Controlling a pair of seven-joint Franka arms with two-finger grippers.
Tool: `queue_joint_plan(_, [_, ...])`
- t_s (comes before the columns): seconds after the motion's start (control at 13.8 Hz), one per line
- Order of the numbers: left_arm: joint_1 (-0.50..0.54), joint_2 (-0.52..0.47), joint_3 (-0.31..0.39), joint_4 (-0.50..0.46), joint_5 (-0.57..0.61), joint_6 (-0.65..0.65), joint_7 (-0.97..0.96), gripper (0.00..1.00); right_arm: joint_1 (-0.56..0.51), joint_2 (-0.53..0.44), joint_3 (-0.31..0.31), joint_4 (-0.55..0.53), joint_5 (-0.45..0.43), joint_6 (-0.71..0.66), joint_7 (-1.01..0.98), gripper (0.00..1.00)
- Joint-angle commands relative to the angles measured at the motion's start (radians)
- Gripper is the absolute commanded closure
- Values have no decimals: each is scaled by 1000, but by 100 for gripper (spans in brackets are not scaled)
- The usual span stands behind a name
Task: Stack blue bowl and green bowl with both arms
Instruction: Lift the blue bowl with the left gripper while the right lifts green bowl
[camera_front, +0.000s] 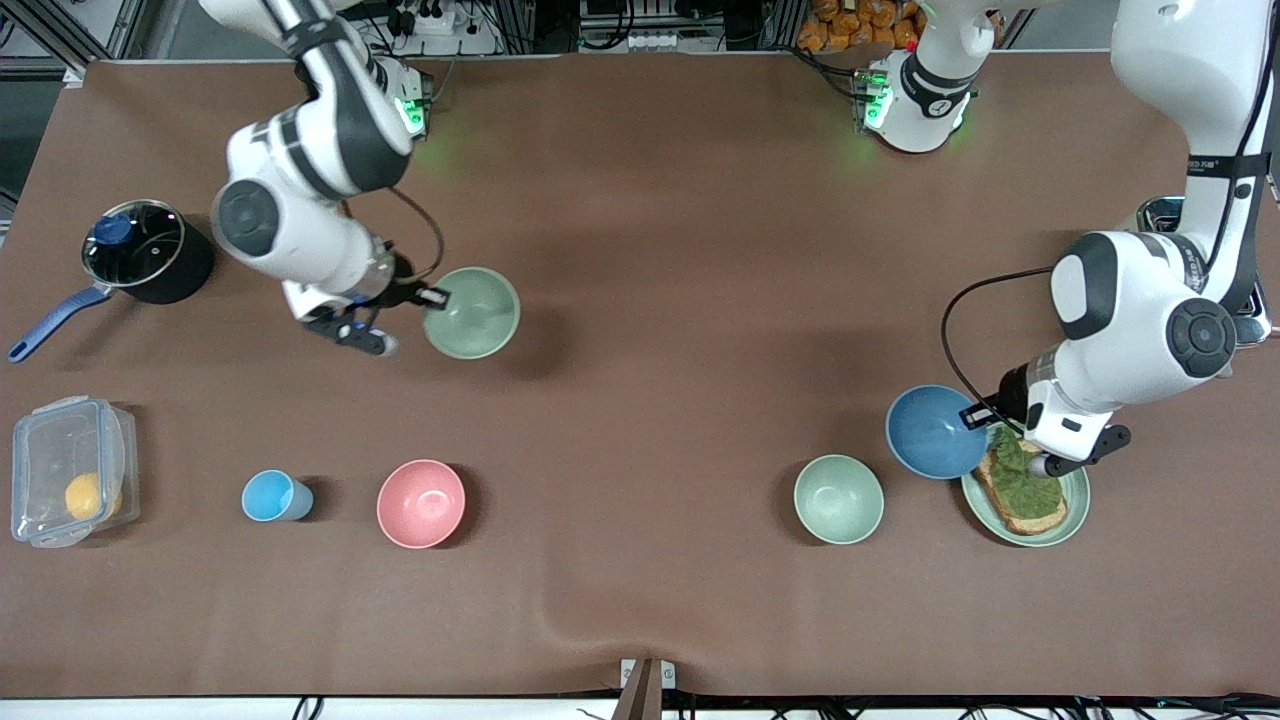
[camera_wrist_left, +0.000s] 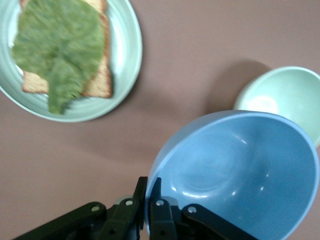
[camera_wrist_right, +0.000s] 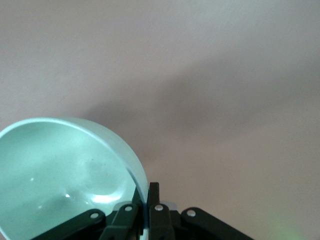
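The left end effector (camera_front: 978, 415) is clamped on the rim of the round matte medium-blue bowl (camera_front: 935, 432), held in the air beside the flat green plate (camera_front: 1075, 497) of toast and lettuce. The right end effector (camera_front: 432, 296) pinches the rim of the round matte sage-green bowl (camera_front: 472, 312), lifted over the brown desk (camera_front: 700, 250) toward the right arm's end. Both are thin edge grips, so a bowl could swivel or slip while carried. The paler mint-green bowl (camera_front: 838, 498) sits near the blue one and could be clipped or mistaken for the target.
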Motion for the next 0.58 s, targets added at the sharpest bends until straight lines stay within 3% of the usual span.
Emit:
queue_joint_plan(0.0, [0,-36,-64,-8,-21,-23,-107,100,107,21,-11,-27,27,120,154,100])
queue_joint_plan(0.51, [1,-36,-143,-23,-99,-21,-183,100,290,198,-11,-42,25,431,367,100])
